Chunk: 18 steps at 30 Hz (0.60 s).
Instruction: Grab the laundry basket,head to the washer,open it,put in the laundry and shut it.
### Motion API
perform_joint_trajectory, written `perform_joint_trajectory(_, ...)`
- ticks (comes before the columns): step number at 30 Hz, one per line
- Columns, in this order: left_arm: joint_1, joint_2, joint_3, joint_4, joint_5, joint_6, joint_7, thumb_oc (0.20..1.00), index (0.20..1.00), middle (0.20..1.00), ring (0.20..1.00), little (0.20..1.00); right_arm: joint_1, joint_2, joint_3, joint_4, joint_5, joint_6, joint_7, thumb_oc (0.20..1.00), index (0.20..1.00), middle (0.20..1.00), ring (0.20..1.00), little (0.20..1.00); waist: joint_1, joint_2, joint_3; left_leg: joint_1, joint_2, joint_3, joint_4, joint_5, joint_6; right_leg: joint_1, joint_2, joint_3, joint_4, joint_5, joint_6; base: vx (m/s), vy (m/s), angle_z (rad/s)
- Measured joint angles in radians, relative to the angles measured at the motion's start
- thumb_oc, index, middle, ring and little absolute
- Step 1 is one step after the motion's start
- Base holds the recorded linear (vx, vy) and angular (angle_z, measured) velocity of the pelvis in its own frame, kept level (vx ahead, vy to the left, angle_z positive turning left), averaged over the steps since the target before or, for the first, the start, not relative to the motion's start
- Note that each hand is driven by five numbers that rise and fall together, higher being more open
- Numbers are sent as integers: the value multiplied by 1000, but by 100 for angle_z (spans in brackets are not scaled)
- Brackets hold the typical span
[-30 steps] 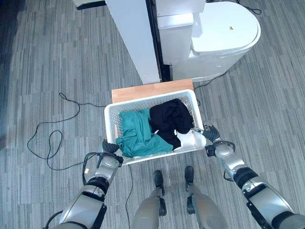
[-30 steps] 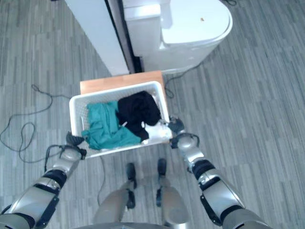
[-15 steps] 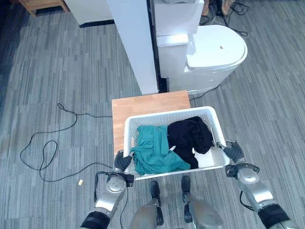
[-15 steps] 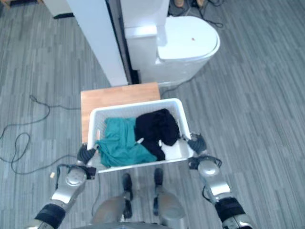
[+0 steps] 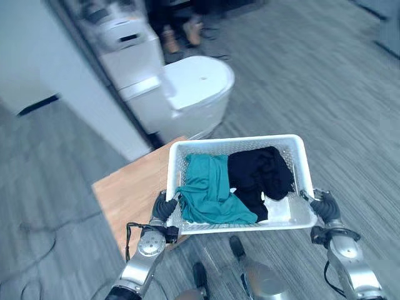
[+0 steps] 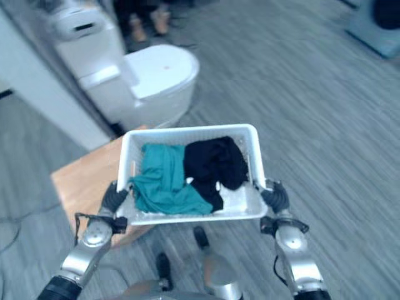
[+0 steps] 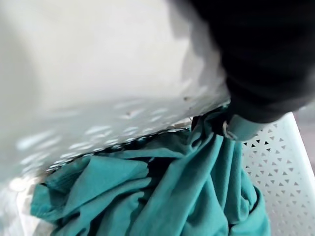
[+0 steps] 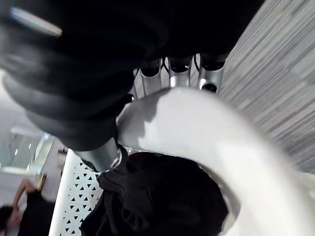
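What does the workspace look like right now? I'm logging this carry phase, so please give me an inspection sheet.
Surface: grey plank floor; low wooden board under the basket's left end.
Job's things: white laundry basket held up, with a teal garment and a black garment inside.
Clutter: nothing seen.
Hands: left hand curled on the basket's left rim; right hand curled on its right rim.
Cables: thin dark cables on the floor left of the wooden board.
Surroundings: white toilet, white wall panel, a person's shoes.
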Motion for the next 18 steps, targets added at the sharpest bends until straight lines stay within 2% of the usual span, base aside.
perform_joint_trajectory(1,10,17,7,-10,0,-2,6,200,200,200,200,200,-10,6,3,-6,4,-3,-2,200,200,200,200,200,11,-8,-10,3,8,63,-6,-2,4,-14,4,19,4,8,22,-22,8,-141)
perform_joint_trajectory(2,10,36,10,-12,0,-3,2,200,200,200,200,200,-12,7,11,-8,5,-10,-1,200,200,200,200,200,12,-22,-14,11,4,91,-5,-6,8,-26,2,20,4,9,30,-42,-13,-163)
perform_joint_trajectory(3,-11,40,9,-11,0,-2,1,200,200,200,200,200,-5,18,14,-10,5,-14,-1,200,200,200,200,200,-20,-32,-19,16,-3,130,-5,-15,18,-50,-7,-4,7,3,32,-30,-28,-145)
perform_joint_trajectory(4,-23,48,10,-12,0,-2,4,200,200,200,200,200,-4,34,10,-7,6,-13,-8,200,200,200,200,200,-30,-41,-21,21,-8,170,-5,-20,16,-75,-12,-55,11,-18,25,-4,-92,-136)
perform_joint_trajectory(5,-22,53,9,-12,0,-2,11,200,200,200,200,200,-15,39,14,-4,7,-13,-8,200,200,200,200,200,-20,-40,-20,28,1,236,-5,-21,15,-95,-30,-136,16,-50,9,118,-79,-155)
perform_joint_trajectory(6,-23,51,11,-10,0,-2,14,200,200,200,200,200,-24,36,10,-1,7,-13,-9,200,200,200,200,200,9,-29,-17,33,21,264,-5,-26,18,-116,-33,-208,50,-52,9,134,-146,-168)
perform_joint_trajectory(7,-20,48,14,-12,0,0,20,200,200,200,200,200,-31,39,18,7,7,-11,-8,200,200,200,200,200,20,-12,-12,59,62,343,-5,-37,-3,-126,-56,-408,100,-75,-22,119,-156,-187)
perform_joint_trajectory(8,-6,46,15,-4,-1,0,30,200,200,200,200,200,-43,51,28,19,6,-10,-10,200,200,200,200,200,46,-1,-12,87,82,416,-4,-35,-10,-118,-88,-639,145,-112,-61,50,-204,-180)
perform_joint_trajectory(9,10,49,18,-2,-2,0,41,200,200,200,200,200,-47,54,34,19,5,-11,-13,200,200,200,200,200,76,3,-13,111,97,475,8,-36,-14,-113,-113,-746,187,-133,-69,35,-138,-211)
perform_joint_trajectory(10,33,51,25,-1,-2,0,49,200,200,200,200,200,-48,53,53,18,5,-14,-13,200,200,200,200,200,108,-1,-18,137,103,542,41,-36,-14,-106,-168,-855,245,-158,-99,101,-129,-186)
perform_joint_trajectory(11,49,47,28,-1,-2,-2,53,200,200,200,200,200,-46,48,59,18,5,-14,-13,200,200,200,200,200,115,-4,-34,147,107,555,55,-38,-13,-101,-204,-870,272,-164,-95,257,-195,-137)
perform_joint_trajectory(12,55,48,21,-1,-2,-3,53,200,200,200,200,200,-33,38,58,11,4,-15,-13,200,200,200,200,200,105,-9,-59,150,106,517,56,-43,-19,-80,-219,-831,250,-144,-65,258,-195,-64)
perform_joint_trajectory(13,51,47,10,0,-1,-3,47,200,200,200,200,200,-15,27,52,3,4,-15,-10,200,200,200,200,200,83,7,-69,162,114,477,66,-69,-62,-76,-199,-807,237,-108,-56,272,-213,-59)
perform_joint_trajectory(14,55,26,12,18,-1,-3,48,200,200,200,200,200,-27,28,45,10,4,-13,-6,200,200,200,200,200,83,42,-73,162,155,475,99,-83,-81,-82,-164,-751,267,-138,-84,175,-150,-78)
perform_joint_trajectory(15,53,9,9,34,-1,-2,46,200,200,200,200,200,-17,25,41,10,4,-11,-6,200,200,200,200,200,81,54,-78,161,179,481,153,-77,-72,-77,-143,-725,269,-153,-101,345,-331,-102)
perform_joint_trajectory(16,54,2,1,34,-1,-3,38,200,200,200,200,200,-5,-9,42,11,5,-11,-5,200,200,200,200,200,55,73,-80,140,221,429,276,-51,-75,-62,-106,-698,262,-183,-119,343,-316,-100)
perform_joint_trajectory(17,54,3,-15,34,-2,-4,38,200,200,200,200,200,-14,-21,42,29,5,-12,-4,200,200,200,200,200,65,69,-76,104,255,382,404,-43,-68,-46,-85,-643,243,-179,-133,339,-335,-163)
perform_joint_trajectory(18,52,-9,-35,35,-2,-3,38,200,200,200,200,200,-24,-42,35,40,7,-10,-9,200,200,200,200,200,75,66,-75,-10,265,233,601,-75,-134,14,-60,-575,180,-175,-150,256,-157,-140)
